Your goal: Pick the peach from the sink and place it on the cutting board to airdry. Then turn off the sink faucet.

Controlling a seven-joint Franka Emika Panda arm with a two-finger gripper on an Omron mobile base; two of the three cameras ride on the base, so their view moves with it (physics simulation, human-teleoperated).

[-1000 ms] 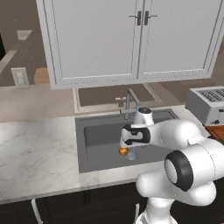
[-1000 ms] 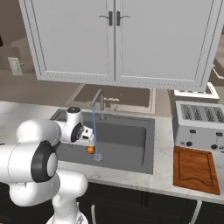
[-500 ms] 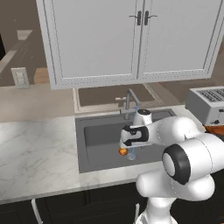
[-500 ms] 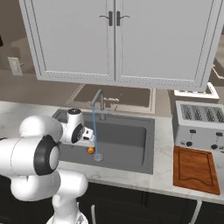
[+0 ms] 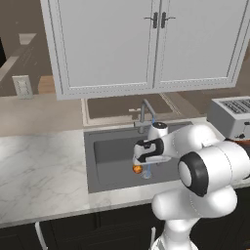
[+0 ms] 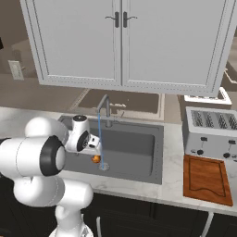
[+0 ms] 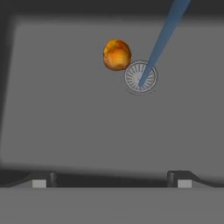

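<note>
The peach sits on the floor of the sink, just beside the round silver drain. It lies there most likely because it was being washed, as a thin blue stream of water falls from the faucet onto the drain right next to it. The gripper hangs over the sink and looks down into it, so it seems to be getting ready to go down for the fruit. Its two fingers are wide apart with nothing between them, and the peach is well ahead of them, not touching. In the left base view the peach peeks out just under the gripper, and in the right base view the peach shows beside the water. The peach is small and round, about as big as the drain. It is orange with darker red patches and a bit of yellow on top, and it looks smooth. The cutting board waits on the counter to the right of the sink, in front of the toaster, so the fruit has a good way to travel. I think the gripper must line up over the peach and drop lower before it can close. The water is on, so the tap is left for later.
</note>
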